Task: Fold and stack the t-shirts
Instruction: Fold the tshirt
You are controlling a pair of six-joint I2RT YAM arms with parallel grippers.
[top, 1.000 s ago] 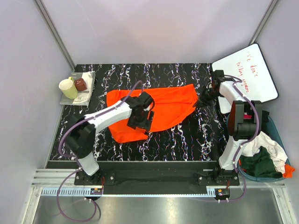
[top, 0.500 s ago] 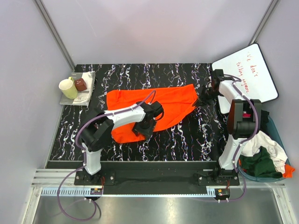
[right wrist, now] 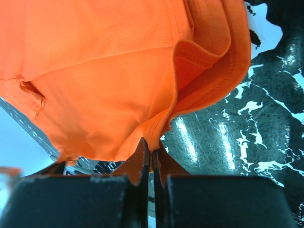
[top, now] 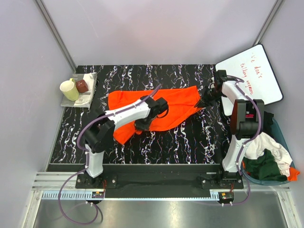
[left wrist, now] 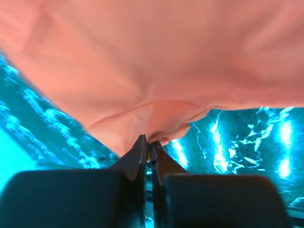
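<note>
step: first fold of the bright orange soft fabric t-shirt (top: 178, 102), both grips made, fold not laid over yet
left gripper (left wrist: 148, 143): fingers closed, pinching a pucker of the shirt's near hem, left of shirt centre
shirt: lying mostly flat and wrinkled, mid black white-veined tabletop (top: 190, 142), long axis running left-right
right gripper (right wrist: 151, 145): fingers closed thin on the seamed edge at the shirt's right end
next move: my read is open the left gripper and re-grip the shirt while the right keeps hold of its end; needs the right held steady, or the cloth skews or slips out of a thin pinch
far left of shirt: pale yellow cup (top: 69, 90) and small dark red object (top: 82, 86) on a paper stack (top: 90, 78), well apart, not in the way
right of shirt: white board with red handwriting (top: 256, 71), just beside the right arm, could snag a wide swing
near right of shirt: blue-rimmed bin (top: 283, 137) holding a white t-shirt (top: 266, 145) and a dark green t-shirt (top: 263, 166), waiting
</note>
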